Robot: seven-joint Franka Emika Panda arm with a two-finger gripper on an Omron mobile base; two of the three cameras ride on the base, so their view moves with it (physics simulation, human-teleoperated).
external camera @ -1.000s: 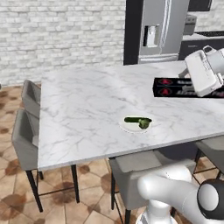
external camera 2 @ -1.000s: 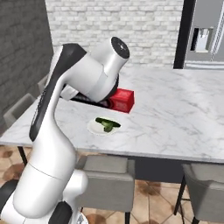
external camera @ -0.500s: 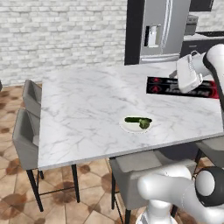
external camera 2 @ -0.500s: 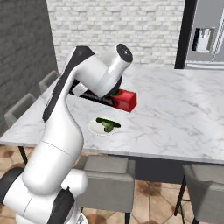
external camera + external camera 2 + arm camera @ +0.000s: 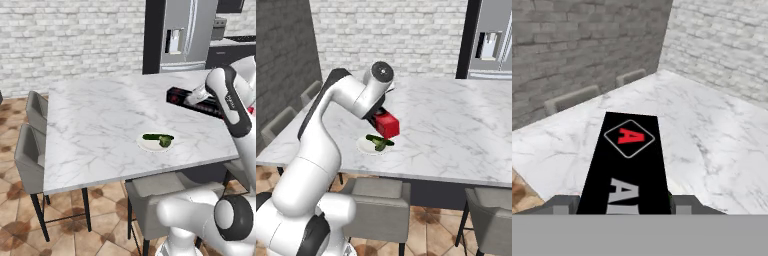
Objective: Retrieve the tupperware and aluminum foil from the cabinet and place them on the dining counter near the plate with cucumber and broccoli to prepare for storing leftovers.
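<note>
The aluminum foil, a long black carton with a red logo, sits between my gripper's fingers, which are shut around its middle. In the left base view the aluminum foil hangs low over the right side of the dining counter, behind the plate. The plate carries a dark green cucumber and a piece of broccoli. From the right, the carton's red end shows just above the plate. The tupperware and the cabinet are out of view.
Grey stools line the counter's left side, and another stands at its near edge by my base. A steel fridge and a white brick wall are behind the counter.
My arm has folded down and carried the foil carton lower and closer to the plate. The plate and the base have not moved.
</note>
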